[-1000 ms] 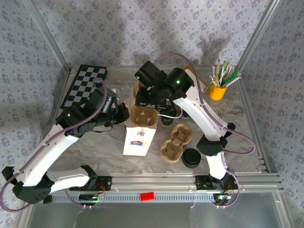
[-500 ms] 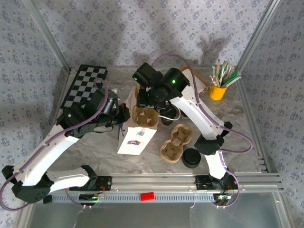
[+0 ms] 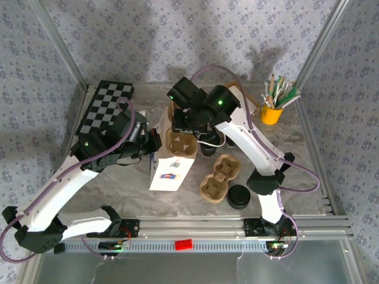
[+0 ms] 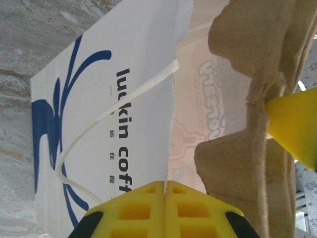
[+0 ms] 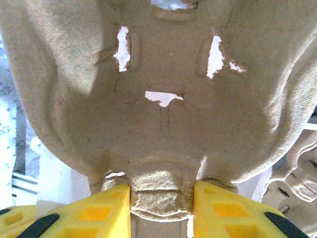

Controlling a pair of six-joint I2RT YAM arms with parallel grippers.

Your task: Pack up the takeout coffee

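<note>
A white Luckin Coffee paper bag hangs upright with its mouth up. My left gripper is shut on the bag's upper rim and holds the mouth apart. A brown pulp cup carrier sits at the bag's mouth, partly inside it. My right gripper is shut on the carrier's central tab, one finger pressed on each side. In the left wrist view the carrier sits against the bag's inner wall.
A second pulp carrier lies right of the bag, with a black-lidded cup in front of it. Another dark cup is partly under the right arm. A yellow cup of stirrers stands back right, a checkerboard back left.
The right fingers have narrowed onto the carrier's tab. The bag swung a little to the left at its lower end, then partly back, while the left grip stayed shut.
</note>
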